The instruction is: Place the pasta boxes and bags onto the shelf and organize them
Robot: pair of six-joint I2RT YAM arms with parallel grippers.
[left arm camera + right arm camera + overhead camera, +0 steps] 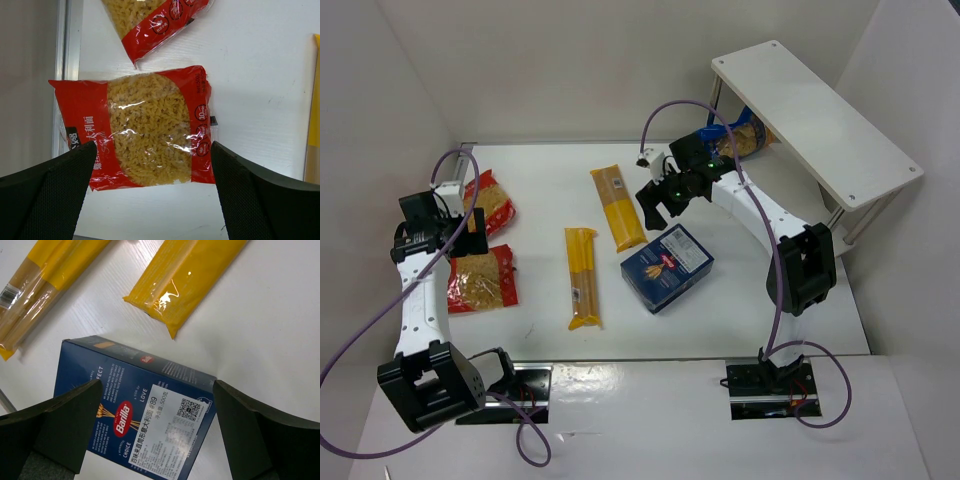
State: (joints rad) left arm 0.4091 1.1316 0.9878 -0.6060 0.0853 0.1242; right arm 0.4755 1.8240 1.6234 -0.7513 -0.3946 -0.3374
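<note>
The dark blue pasta box [667,267] [145,415] lies flat at the table's middle. My right gripper [662,207] [157,390] hovers open just above it, fingers clear of it. Two long spaghetti bags [582,277] [618,207] lie left of the box, both also in the right wrist view [40,290] [187,280]. At the left lie two red-edged bags [483,280] [492,203]. Over the nearer one [145,127] my left gripper [468,238] [152,165] hangs open and empty. A blue-edged bag [745,137] lies under the white shelf [815,120].
White walls close in the table on the left, back and right. The shelf's thin metal legs [840,215] stand at the right edge. A metal rail [62,75] runs along the table's left side. Purple cables [665,112] loop above both arms.
</note>
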